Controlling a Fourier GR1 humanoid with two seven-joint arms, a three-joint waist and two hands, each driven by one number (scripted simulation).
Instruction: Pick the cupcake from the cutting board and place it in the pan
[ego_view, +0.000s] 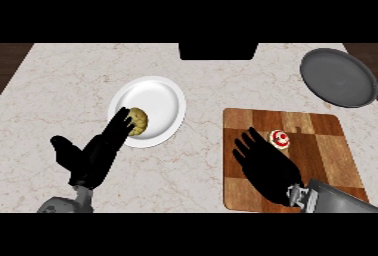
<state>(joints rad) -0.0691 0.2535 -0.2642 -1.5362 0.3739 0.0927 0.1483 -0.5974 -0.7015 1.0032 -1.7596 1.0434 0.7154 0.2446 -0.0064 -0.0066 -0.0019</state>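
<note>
Right hand (266, 167) spread, just left of cupcake (279, 139) on cutting board (332, 150); probably light, soft frosting, so grip base sides.

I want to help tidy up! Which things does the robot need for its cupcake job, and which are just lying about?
For the job:
cupcake
cutting board, under the cupcake
pan, at the far right
right robot hand, open beside the cupcake

Just lying about:
white plate
cookie on that plate
left robot hand, open, resting by the plate
</note>
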